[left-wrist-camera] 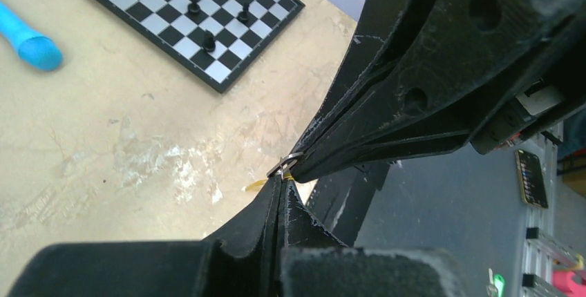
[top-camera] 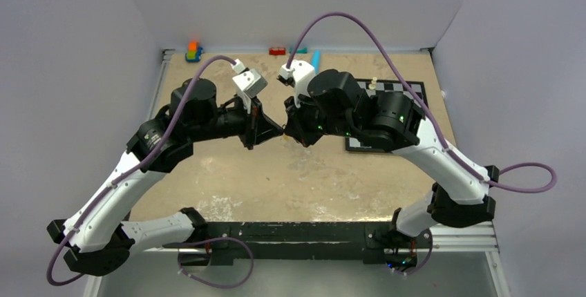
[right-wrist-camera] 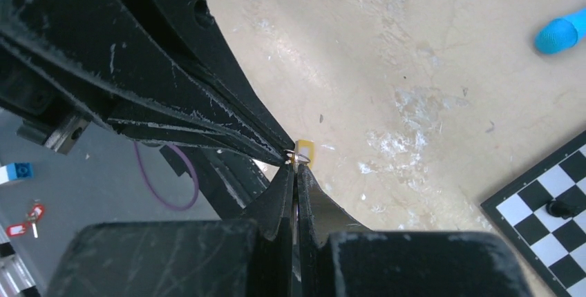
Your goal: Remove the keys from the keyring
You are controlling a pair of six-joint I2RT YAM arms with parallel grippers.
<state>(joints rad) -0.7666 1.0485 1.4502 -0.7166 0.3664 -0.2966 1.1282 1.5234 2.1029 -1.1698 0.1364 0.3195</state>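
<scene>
Both grippers meet tip to tip above the middle of the table (top-camera: 228, 173). My left gripper (top-camera: 279, 133) is shut, and the thin silver keyring (left-wrist-camera: 285, 164) sits pinched at its fingertips (left-wrist-camera: 276, 193). My right gripper (top-camera: 289, 135) is shut on the key. A silver sliver shows between its fingers (right-wrist-camera: 307, 197), and the key's yellow head (right-wrist-camera: 305, 150) sticks out just past its tips. The keyring (right-wrist-camera: 301, 158) loops at that same spot. In the left wrist view the yellow head (left-wrist-camera: 254, 186) shows edge-on behind my left fingers. The key is still on the ring.
A chessboard (top-camera: 414, 93) with several pieces lies at the back right, under the right arm. A light-blue cylinder (top-camera: 316, 58) and coloured toy blocks (top-camera: 193, 51) lie along the far edge. The black base rail (top-camera: 290, 231) runs along the near edge.
</scene>
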